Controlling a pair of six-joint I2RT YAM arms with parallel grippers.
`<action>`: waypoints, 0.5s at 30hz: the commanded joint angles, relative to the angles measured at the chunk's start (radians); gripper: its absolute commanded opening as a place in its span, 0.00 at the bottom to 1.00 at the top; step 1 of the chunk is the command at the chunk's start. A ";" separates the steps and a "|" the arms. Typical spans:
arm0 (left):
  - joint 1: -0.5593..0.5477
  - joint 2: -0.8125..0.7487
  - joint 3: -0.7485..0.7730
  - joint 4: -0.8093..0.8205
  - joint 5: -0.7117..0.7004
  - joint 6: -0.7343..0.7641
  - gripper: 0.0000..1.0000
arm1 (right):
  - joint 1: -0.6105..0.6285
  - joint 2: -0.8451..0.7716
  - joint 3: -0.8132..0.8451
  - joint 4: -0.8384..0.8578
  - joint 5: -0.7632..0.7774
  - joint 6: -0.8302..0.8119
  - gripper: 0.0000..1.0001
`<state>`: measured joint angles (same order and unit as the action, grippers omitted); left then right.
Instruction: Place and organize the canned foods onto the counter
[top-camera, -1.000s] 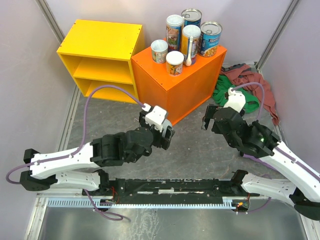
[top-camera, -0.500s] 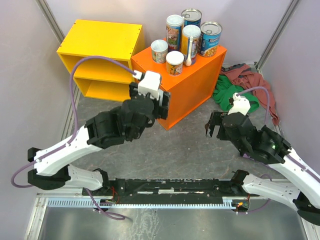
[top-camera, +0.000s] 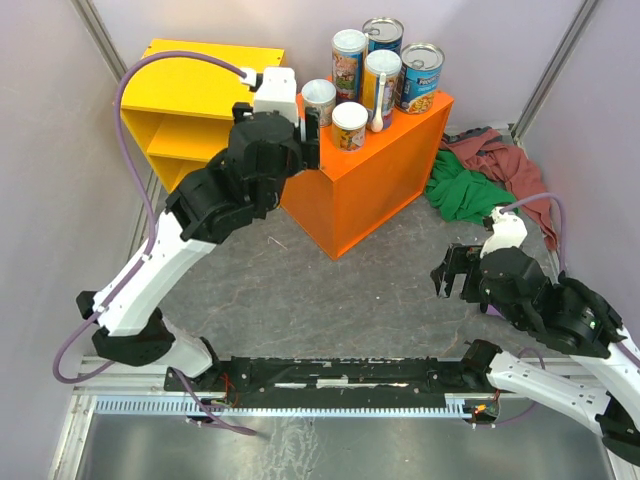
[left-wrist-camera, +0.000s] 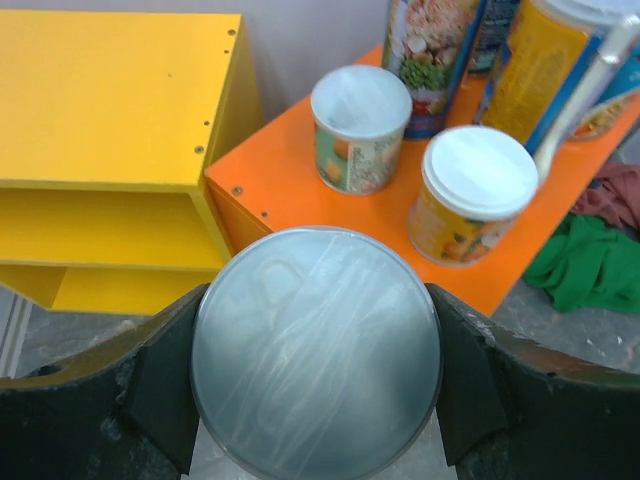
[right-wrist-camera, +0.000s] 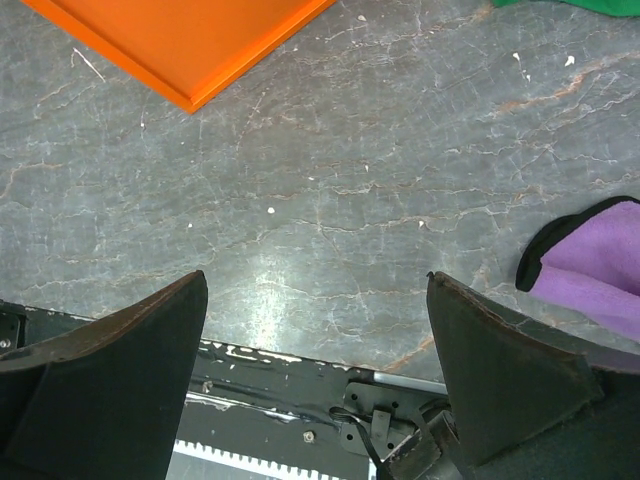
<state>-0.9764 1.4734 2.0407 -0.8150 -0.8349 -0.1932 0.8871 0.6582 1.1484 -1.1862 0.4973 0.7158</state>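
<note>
1. Clamping a tin: left gripper (left-wrist-camera: 315, 395), with both fingers (left-wrist-camera: 150, 390) pressed against the sides of the held can (left-wrist-camera: 315, 345). Only the can's silver top shows; the label is hidden.
2. Counter (top-camera: 370, 185): an orange closed box with a flat top. Its near corner lies just ahead of and below the left fingertips. The held can hangs above that edge and cannot be seen to touch it.
3. Short green-labelled can (left-wrist-camera: 360, 128): upright on the counter, directly ahead of the left gripper.
4. Short orange-labelled can (left-wrist-camera: 472, 195): white top, upright, ahead and slightly right of the same gripper, near item 3 but apart from it.
5. Tall cans (top-camera: 350, 60): four, upright, grouped beyond the two short ones at the far side of the counter top. A white spoon-shaped piece (top-camera: 378, 112) leans against the yellow-labelled one.
6. Yellow shelf unit (left-wrist-camera: 110, 100): open-fronted, to the left of the left gripper, just beside the counter.
7. Right gripper (right-wrist-camera: 310, 375): fingers spread wide with nothing between them, low over the grey floor (right-wrist-camera: 330, 200) and well apart from the cans. An orange corner of the counter shows ahead and to its left.
8. Purple cloth (right-wrist-camera: 590, 270): on the floor to the right of the right gripper.
9. Green cloth (top-camera: 462, 192) and red cloth (top-camera: 500, 160): heaped on the floor beyond the right gripper, beside the counter.
</note>
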 joint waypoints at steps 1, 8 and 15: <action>0.107 0.032 0.108 0.123 0.090 0.092 0.03 | -0.004 0.000 0.037 -0.021 0.016 -0.021 0.98; 0.250 0.078 0.100 0.159 0.245 0.069 0.03 | -0.004 0.003 0.043 -0.016 0.018 -0.007 0.98; 0.312 0.131 0.133 0.198 0.365 0.036 0.03 | -0.004 -0.002 0.013 0.012 -0.021 0.017 0.97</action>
<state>-0.6827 1.6012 2.0899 -0.7750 -0.5602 -0.1600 0.8871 0.6567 1.1503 -1.1973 0.4946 0.7124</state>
